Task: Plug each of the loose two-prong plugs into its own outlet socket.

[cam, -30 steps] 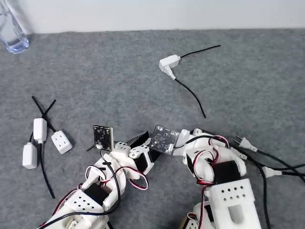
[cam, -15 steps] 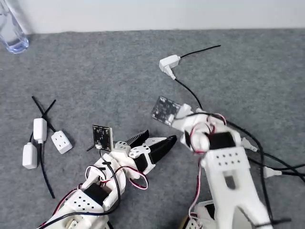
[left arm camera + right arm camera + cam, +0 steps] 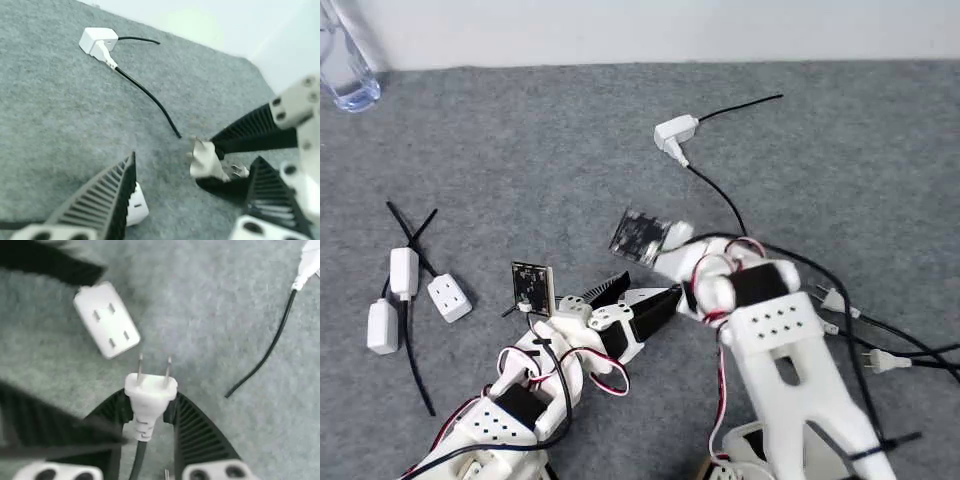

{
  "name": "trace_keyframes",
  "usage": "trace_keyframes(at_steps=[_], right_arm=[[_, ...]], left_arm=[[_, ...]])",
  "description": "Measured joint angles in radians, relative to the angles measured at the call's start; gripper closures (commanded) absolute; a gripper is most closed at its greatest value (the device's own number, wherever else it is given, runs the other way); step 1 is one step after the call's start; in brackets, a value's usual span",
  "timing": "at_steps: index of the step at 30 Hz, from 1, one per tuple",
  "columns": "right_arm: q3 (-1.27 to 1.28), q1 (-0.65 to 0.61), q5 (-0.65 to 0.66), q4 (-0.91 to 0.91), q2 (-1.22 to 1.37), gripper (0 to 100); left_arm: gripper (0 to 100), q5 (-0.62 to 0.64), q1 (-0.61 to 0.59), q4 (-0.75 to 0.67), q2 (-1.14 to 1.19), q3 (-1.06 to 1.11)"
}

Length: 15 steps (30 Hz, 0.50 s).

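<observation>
Fingers [image 3: 107, 200] of the left gripper [image 3: 650, 287] are standing wide apart, gripping nothing, with a white outlet socket [image 3: 106, 319] lying on the grey table [image 3: 520, 150] just beside one of them. To its right, the right gripper [image 3: 150, 399] is clamping a two-prong plug [image 3: 150, 384], its prongs pointing toward that socket and still well above it.

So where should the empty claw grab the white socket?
Probably the long plain sides of the socket, coming from the end away from the plug: that keeps its slotted face clear.
</observation>
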Motion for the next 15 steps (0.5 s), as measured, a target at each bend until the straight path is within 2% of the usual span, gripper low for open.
trace_keyframes(at_steps=[15], right_arm=[[0.000,-0.011,0.000,0.135,-0.198,99.1]], left_arm=[[66,-0.005,0.002,0.002,-0.002,0.000]])
